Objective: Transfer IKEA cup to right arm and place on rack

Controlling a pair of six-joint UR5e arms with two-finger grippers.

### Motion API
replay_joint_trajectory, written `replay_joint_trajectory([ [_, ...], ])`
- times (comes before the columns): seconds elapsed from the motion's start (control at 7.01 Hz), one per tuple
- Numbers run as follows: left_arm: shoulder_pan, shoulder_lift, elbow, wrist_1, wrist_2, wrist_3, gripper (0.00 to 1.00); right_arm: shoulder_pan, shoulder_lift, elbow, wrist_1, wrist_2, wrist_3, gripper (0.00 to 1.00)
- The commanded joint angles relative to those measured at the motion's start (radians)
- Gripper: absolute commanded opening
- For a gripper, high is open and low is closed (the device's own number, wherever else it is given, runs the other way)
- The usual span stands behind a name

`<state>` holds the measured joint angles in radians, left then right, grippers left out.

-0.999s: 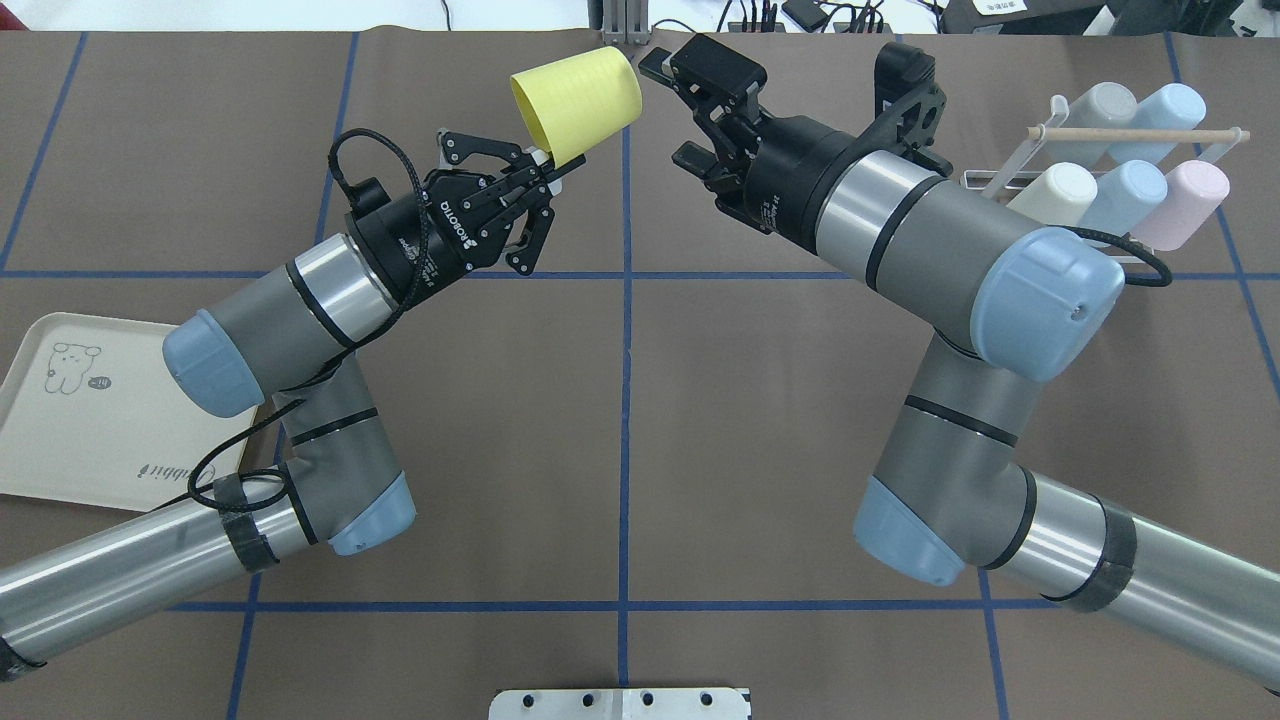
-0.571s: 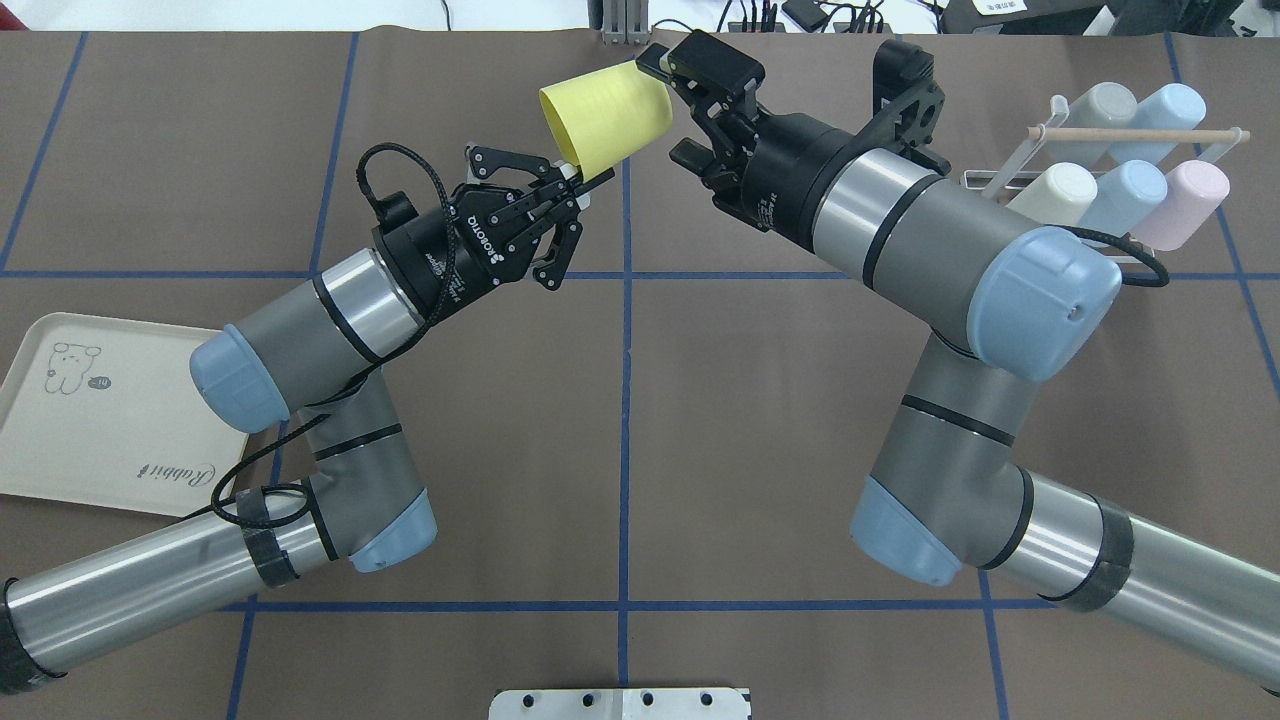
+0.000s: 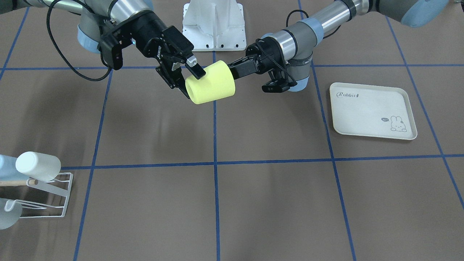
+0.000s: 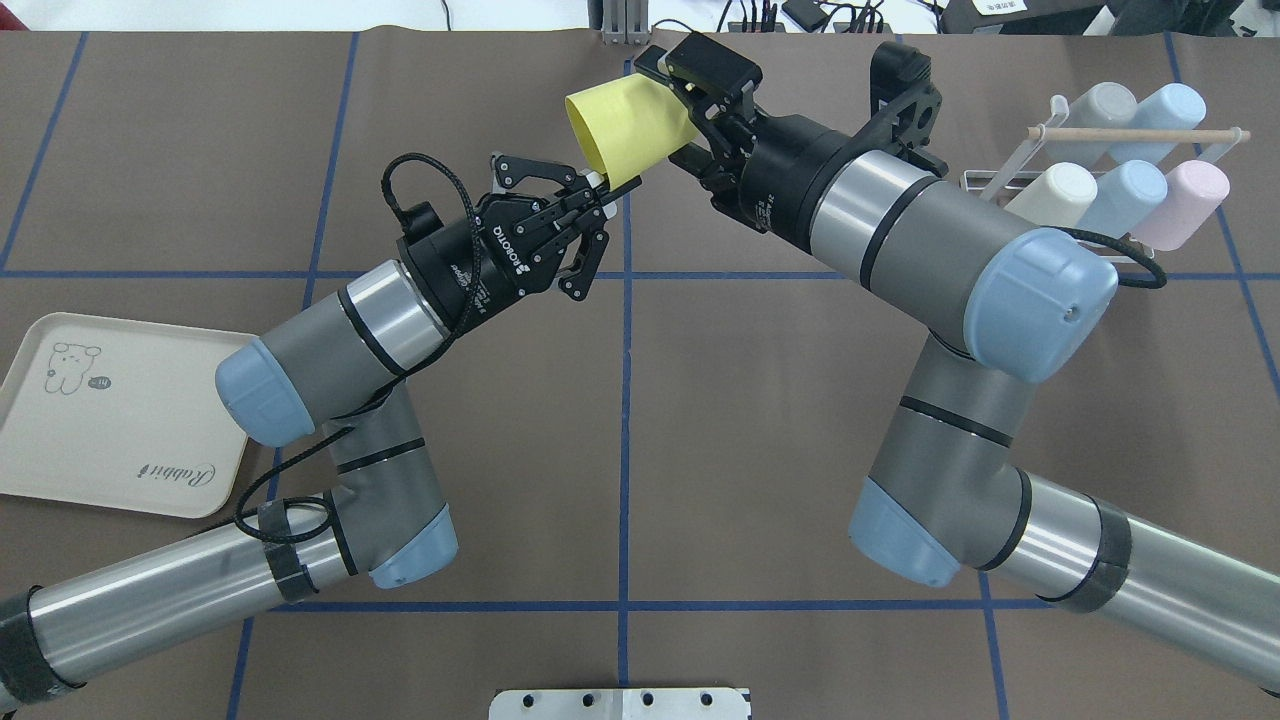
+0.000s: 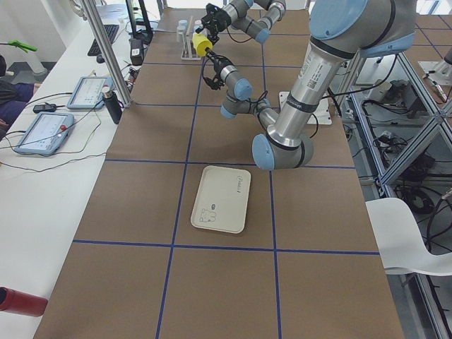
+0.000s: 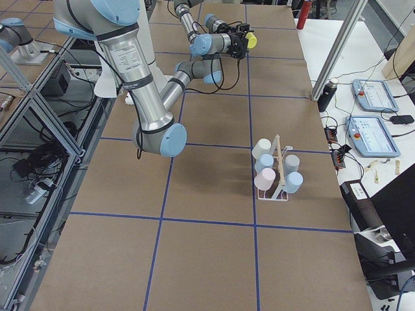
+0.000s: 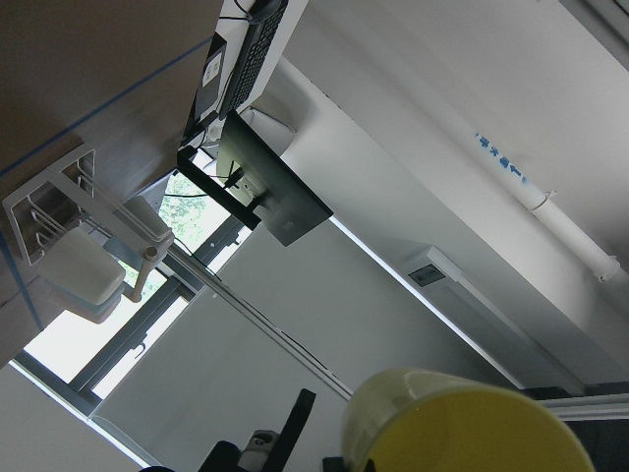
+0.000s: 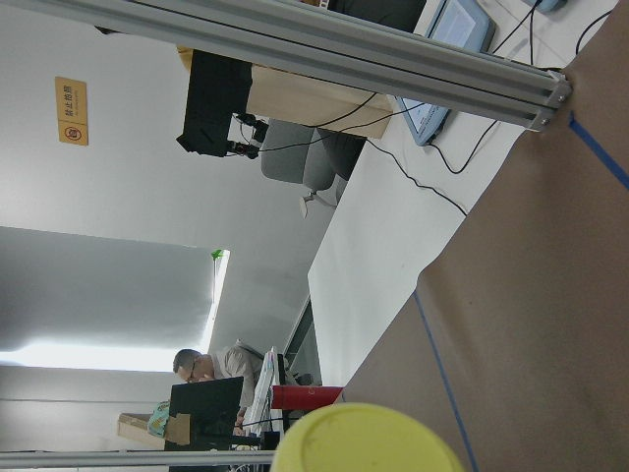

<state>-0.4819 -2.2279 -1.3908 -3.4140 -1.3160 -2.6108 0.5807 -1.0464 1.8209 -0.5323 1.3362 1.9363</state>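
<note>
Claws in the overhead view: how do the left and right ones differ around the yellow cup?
The left claw is shut, while the right claw is open. The left claw pinches the rim of the yellow cup; the right claw's fingers straddle the cup's closed end. Both are black two-finger claws, meeting at that one cup.

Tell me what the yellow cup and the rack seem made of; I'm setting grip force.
Yellow cup: likely matte plastic; opaque, even colour, no glare. Rack: seemingly white-coated metal wire, thin bent rods, with a pale wooden-looking dowel.
</note>
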Motion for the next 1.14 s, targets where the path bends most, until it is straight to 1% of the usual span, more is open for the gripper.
replay_joint_trajectory([
  [0.0,0.026,-0.013,0.001,0.004,0.033,0.000,0.00,-0.001,0.000,0.000,0.000,0.001,0.004,1.00],
  [0.43,0.035,-0.030,0.001,0.007,0.040,0.000,0.00,-0.001,-0.001,0.000,0.000,0.001,0.004,0.99],
  [0.57,0.036,-0.030,0.001,0.007,0.040,0.000,0.00,-0.001,0.000,0.000,0.000,0.001,0.007,0.89],
  [0.71,0.036,-0.030,0.001,0.007,0.038,0.002,0.00,-0.001,-0.001,0.000,0.000,0.001,0.024,0.04],
  [0.86,0.036,-0.027,0.003,0.004,0.038,0.008,0.58,-0.001,0.000,-0.006,0.001,0.003,0.027,0.00],
  [1.0,0.036,-0.027,0.003,0.007,0.040,0.012,0.99,-0.001,0.000,-0.006,0.001,0.005,0.029,0.00],
])
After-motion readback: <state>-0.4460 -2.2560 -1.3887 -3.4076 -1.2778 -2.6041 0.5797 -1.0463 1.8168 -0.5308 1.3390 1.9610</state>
